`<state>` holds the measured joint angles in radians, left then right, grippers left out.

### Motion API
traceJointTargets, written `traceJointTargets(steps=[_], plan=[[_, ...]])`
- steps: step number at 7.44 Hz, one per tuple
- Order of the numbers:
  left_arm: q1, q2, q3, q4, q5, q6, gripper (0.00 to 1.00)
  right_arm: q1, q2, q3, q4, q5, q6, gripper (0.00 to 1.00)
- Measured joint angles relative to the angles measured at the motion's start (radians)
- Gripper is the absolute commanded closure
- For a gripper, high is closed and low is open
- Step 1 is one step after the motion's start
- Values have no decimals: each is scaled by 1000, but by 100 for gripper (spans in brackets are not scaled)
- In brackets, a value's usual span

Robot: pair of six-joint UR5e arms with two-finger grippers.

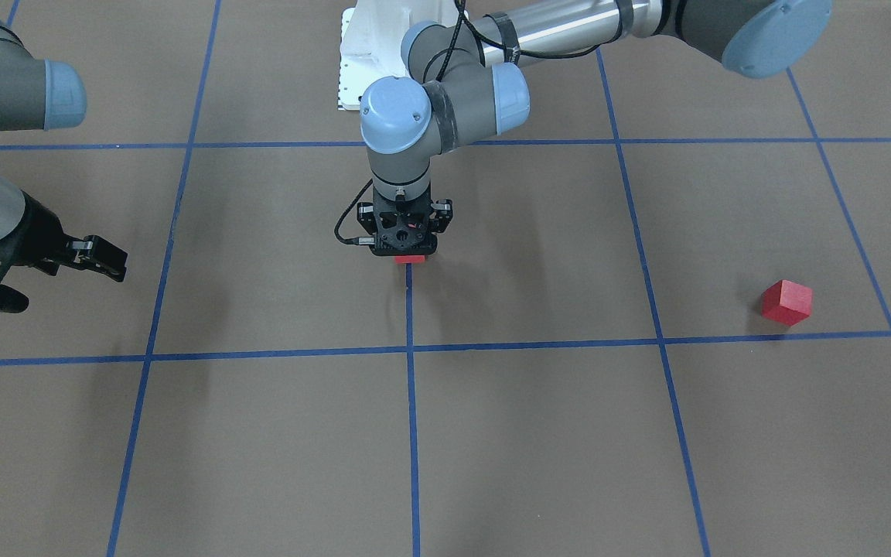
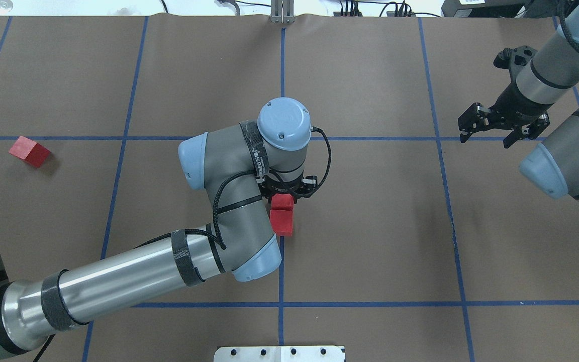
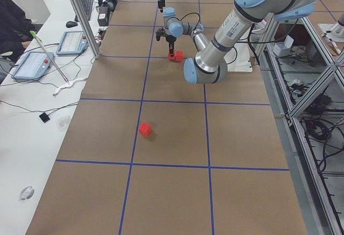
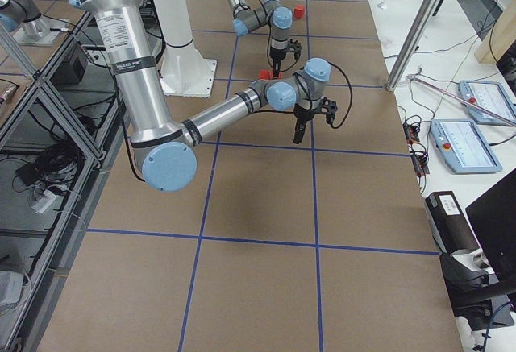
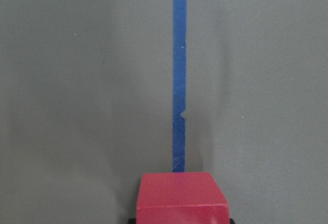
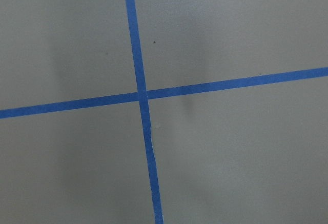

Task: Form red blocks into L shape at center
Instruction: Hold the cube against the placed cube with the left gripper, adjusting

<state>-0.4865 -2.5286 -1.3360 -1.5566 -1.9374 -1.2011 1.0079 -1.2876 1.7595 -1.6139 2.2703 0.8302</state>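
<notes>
Reaching straight down over the center [image 2: 350, 211], the left gripper [image 1: 407, 249] is clasping a red block [image 2: 284, 201] on the blue tape line [image 2: 282, 65], with a second red block [image 2: 281, 222] sitting just beside it on the near side. A third red block [image 2: 29, 151] is lying well apart at left. The right gripper [image 2: 488, 136] is hovering at right, its jaws spread and empty.

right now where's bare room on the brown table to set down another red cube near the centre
Bare: the brown square between the centre blue tape line and the open right gripper, and the far row. Crowded: at the line, the left gripper holds one small matte red cube beside a second. The third sits far left.
</notes>
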Motion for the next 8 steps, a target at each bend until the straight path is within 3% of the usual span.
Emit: traceJointTargets(steps=[8], plan=[[7,23,-26,0,-2,-12,100,0,1,0,0,0,0,0]])
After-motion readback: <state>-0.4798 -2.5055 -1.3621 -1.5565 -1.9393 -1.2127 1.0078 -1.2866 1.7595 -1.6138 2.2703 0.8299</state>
